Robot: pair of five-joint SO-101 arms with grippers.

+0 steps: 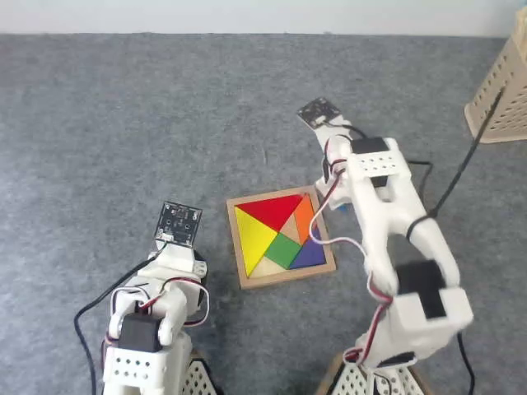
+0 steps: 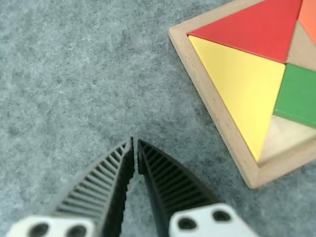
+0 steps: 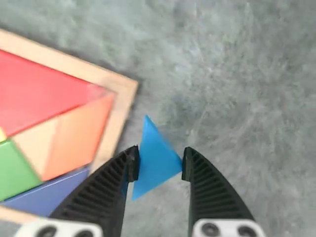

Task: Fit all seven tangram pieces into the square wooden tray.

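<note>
The square wooden tray (image 1: pixel 236 247) lies mid-table with a red triangle (image 1: pixel 272 210), yellow triangle (image 1: pixel 253 237), green square (image 1: pixel 285 249), orange piece (image 1: pixel 304 219) and indigo piece (image 1: pixel 310 257) in it. Two bare wood gaps show between them. Just off the tray's right edge (image 3: pixel 121 116) a light blue triangle (image 3: pixel 154 160) sits between the fingers of my right gripper (image 3: pixel 159 154), which touch both its sides. My left gripper (image 2: pixel 135 142) is shut with nothing in it, over the carpet left of the tray's corner (image 2: pixel 178 34).
Grey carpet (image 1: pixel 165 123) covers the table. A perforated beige container (image 1: pixel 504 90) stands at the far right edge. The bases of both arms sit at the near edge.
</note>
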